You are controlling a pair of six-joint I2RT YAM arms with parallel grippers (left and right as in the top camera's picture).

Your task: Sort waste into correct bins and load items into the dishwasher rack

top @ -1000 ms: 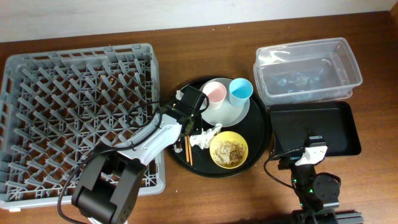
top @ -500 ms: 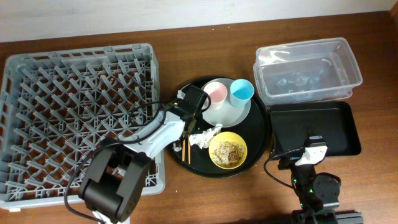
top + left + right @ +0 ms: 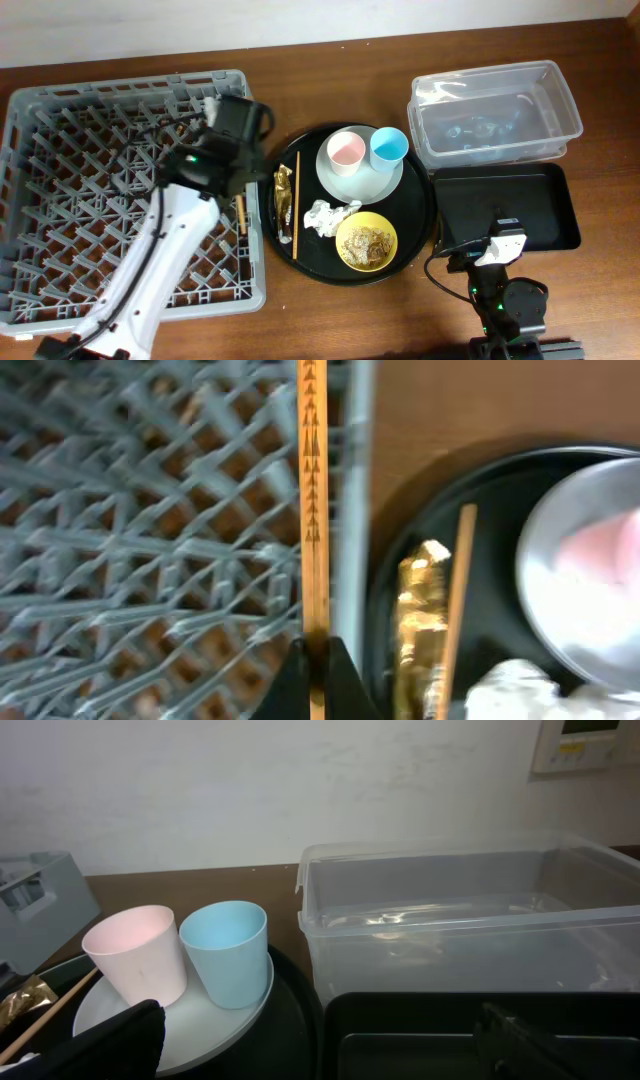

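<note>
Over the dishwasher rack (image 3: 120,85), just left of the big round black tray (image 3: 418,215), the left gripper (image 3: 313,660) pinches one chopstick (image 3: 313,510) tight at its end. The stick hangs above the rack's side that is next to the tray. The wrist picture is blurry, so I cannot tell if the stick touches the pegs. I think this is the step of putting the first stick into the rack.

Not much is done, I would say. Nothing seems to lie in the rack yet. The other chopstick (image 3: 296,195) lies on the left part of the tray, right beside the gold wrapper (image 3: 283,193). The white tissue (image 3: 325,215) is near the middle of the tray. The yellow bowl (image 3: 394,240) sits on the tray's side nearest the robot, with the food scraps (image 3: 365,240) in it. The white plate (image 3: 365,180) is on the far side of the tray. The pink cup (image 3: 346,150) and the blue cup (image 3: 388,145) stand on it.

The clear tub (image 3: 480,76) and the flat black bin (image 3: 520,205) are right of the tray. I see no wrapper, tissue or scraps in them. The right gripper (image 3: 320,1020) waits right of the tray too, fingers wide apart, holding nothing.

So both sticks, the cups, plate and bowl need loading, and all the waste needs sorting.
</note>
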